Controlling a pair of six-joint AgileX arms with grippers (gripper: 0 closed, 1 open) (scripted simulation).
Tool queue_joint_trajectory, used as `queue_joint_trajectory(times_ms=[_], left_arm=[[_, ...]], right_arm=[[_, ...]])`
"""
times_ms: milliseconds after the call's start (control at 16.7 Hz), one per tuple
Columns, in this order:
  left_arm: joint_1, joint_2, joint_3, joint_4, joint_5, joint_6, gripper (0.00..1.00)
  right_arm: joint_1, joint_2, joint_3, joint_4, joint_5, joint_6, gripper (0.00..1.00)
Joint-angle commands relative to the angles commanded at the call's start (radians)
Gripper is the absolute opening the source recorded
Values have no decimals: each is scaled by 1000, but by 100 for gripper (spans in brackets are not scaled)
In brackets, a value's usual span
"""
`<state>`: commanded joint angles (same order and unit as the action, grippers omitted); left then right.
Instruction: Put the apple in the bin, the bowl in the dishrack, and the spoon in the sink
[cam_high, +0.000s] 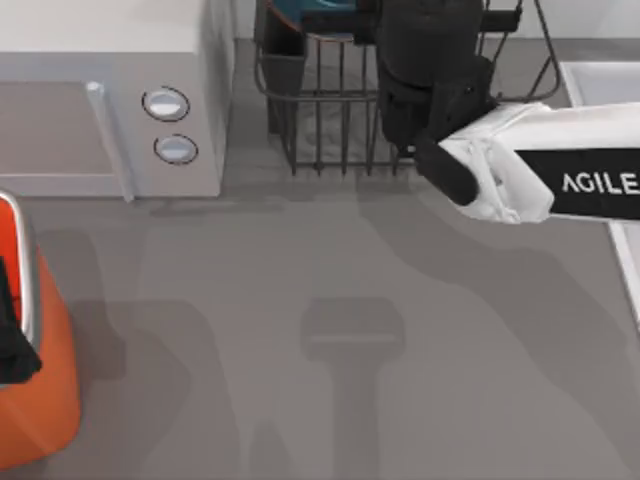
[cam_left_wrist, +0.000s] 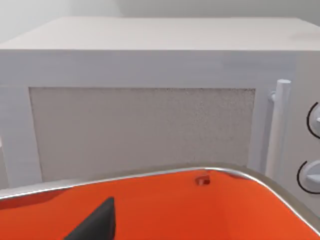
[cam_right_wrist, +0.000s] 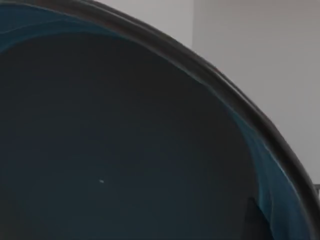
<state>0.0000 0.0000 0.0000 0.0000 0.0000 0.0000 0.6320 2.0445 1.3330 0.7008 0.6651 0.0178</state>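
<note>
My right arm reaches over the dark wire dishrack (cam_high: 330, 110) at the back of the table. Its gripper (cam_high: 425, 60) is down among the wires, open at the teal bowl (cam_high: 300, 12), whose edge peeks out at the picture's top. The right wrist view looks into the bowl's (cam_right_wrist: 125, 140) dark inside and along its brown rim, with a fingertip (cam_right_wrist: 255, 220) just inside. My left gripper (cam_high: 12, 345) hangs open over the orange bin (cam_high: 45, 400); one dark finger (cam_left_wrist: 97, 222) shows above the bin's orange wall (cam_left_wrist: 200, 215). The apple and the spoon are out of view.
A white microwave (cam_high: 110, 100) with two round knobs stands at the back left, just behind the bin. The pale sink's rim (cam_high: 600, 80) runs along the right edge. Bare grey tabletop (cam_high: 330, 330) spreads across the middle and front.
</note>
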Motion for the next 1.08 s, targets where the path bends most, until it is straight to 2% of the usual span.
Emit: queue_joint_trajectory(times_ms=[540, 1080], left_arm=[[0, 0, 0, 0, 0, 0, 100], [0, 0, 0, 0, 0, 0, 100]], right_arm=[[0, 0, 0, 0, 0, 0, 98], [2, 0, 0, 0, 0, 0, 100]])
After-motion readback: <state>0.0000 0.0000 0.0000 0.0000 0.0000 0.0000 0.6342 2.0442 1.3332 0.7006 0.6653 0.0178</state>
